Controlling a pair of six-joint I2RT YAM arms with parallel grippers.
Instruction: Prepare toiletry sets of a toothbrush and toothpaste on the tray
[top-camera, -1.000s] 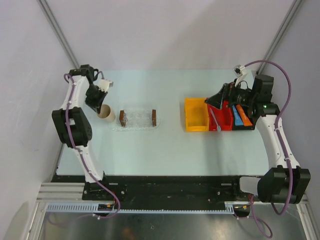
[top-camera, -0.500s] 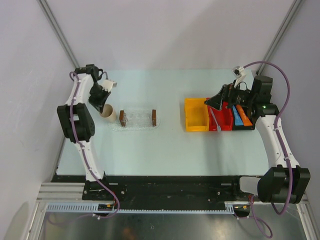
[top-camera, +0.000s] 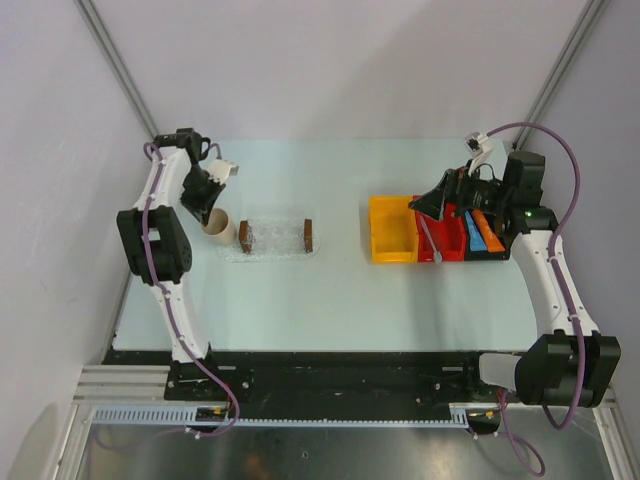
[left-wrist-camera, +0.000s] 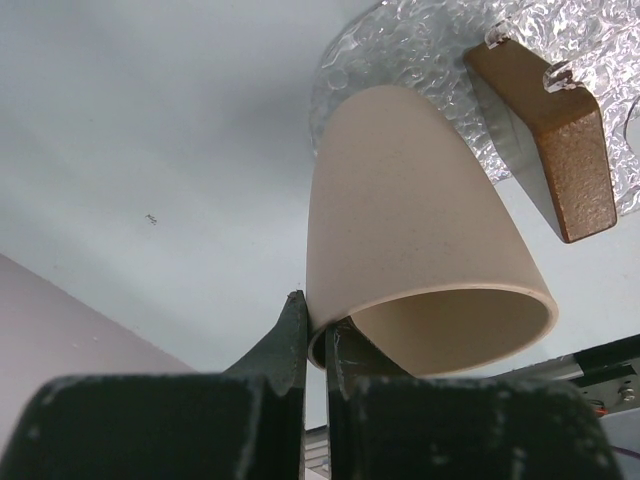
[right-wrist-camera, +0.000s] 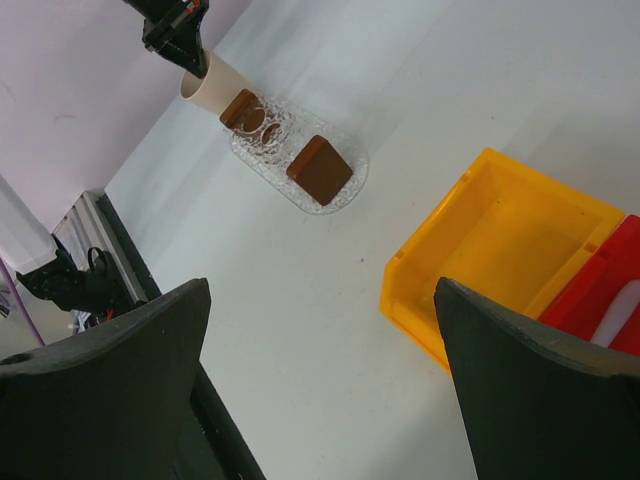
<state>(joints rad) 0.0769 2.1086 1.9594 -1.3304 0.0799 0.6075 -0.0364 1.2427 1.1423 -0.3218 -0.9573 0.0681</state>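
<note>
Beige cup (left-wrist-camera: 420, 230), rim pinched in my left gripper (left-wrist-camera: 314, 330), has crept toward 3 o'clock, beside tray (top-camera: 275, 252). My right gripper (right-wrist-camera: 320, 290) spread near toothbrush (top-camera: 430, 243); no set started.

A clear, bubble-patterned tray (top-camera: 275, 250) is capped by dark brown blocks (top-camera: 245, 235). A beige cup (top-camera: 215, 226), yellow bin (top-camera: 392, 256), red bin (top-camera: 452, 246), orange tube (top-camera: 488, 236) and blue tube (top-camera: 470, 229) are seen.
</note>
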